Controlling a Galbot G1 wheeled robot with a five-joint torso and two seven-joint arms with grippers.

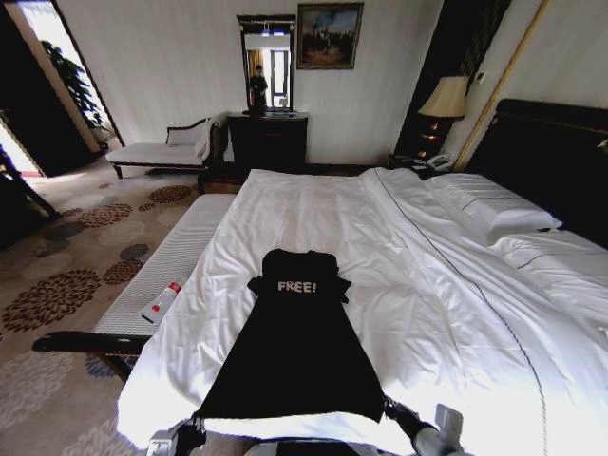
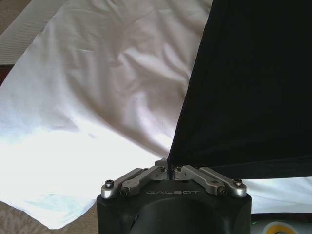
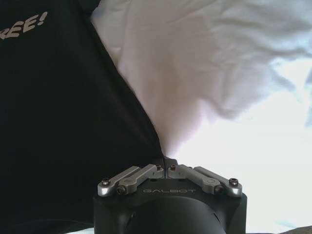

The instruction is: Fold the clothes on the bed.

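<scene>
— How do the jaws stand?

— Both pairs are clenched on the hem corners of the clothes: the left gripper pinches one bottom corner, the right gripper the other.

— And the garment itself?

— Black, soft, short-sleeved, flaring toward the hem, white "FREE!" across the chest. It lies flat and spread near the foot edge of the bed, on rumpled white sheets.

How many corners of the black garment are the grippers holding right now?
2. The left gripper is shut on the black garment's near left hem corner, the right gripper on its near right hem corner, both at the bed's near edge.
</scene>
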